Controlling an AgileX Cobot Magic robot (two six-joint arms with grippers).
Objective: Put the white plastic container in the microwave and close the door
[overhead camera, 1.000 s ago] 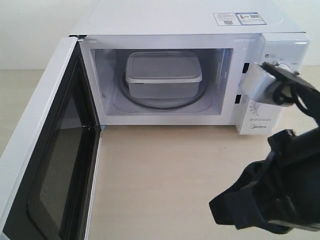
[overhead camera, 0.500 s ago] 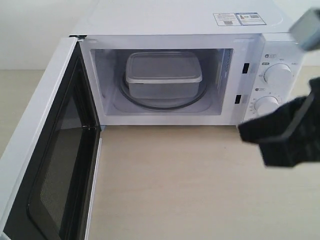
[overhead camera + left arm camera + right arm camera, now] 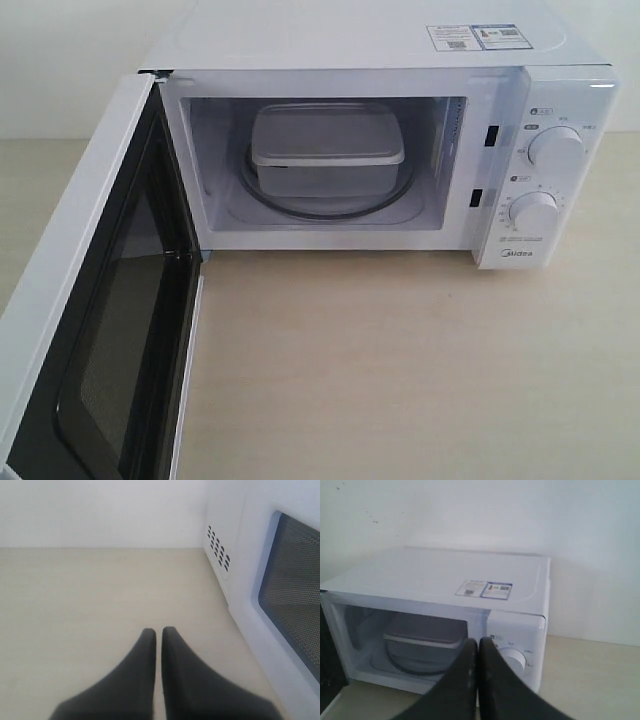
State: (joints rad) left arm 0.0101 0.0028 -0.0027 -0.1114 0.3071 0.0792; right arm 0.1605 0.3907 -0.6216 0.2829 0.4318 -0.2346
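Note:
The white plastic container (image 3: pixel 325 148) sits on the glass turntable inside the white microwave (image 3: pixel 380 40), lid on; the right wrist view also shows the container (image 3: pixel 422 632) in the cavity of the microwave (image 3: pixel 445 575). The door (image 3: pixel 110 300) hangs wide open to the left, black inner face showing. In the left wrist view the door (image 3: pixel 285 595) shows its outer side with the dark window. My left gripper (image 3: pixel 158 632) is shut and empty, over the table beside that door. My right gripper (image 3: pixel 478 643) is shut and empty, back from the microwave's front. Neither arm shows in the exterior view.
Two round dials (image 3: pixel 557 150) sit on the microwave's right panel. Pale wooden tabletop (image 3: pixel 400 370) stretches in front of the microwave. A white wall (image 3: pixel 520 510) stands behind it. Vent holes (image 3: pixel 218 547) mark the microwave's left side.
The right arm, which was in front of the dials, has risen and withdrawn to the right out of the exterior view. Container and door have not moved.

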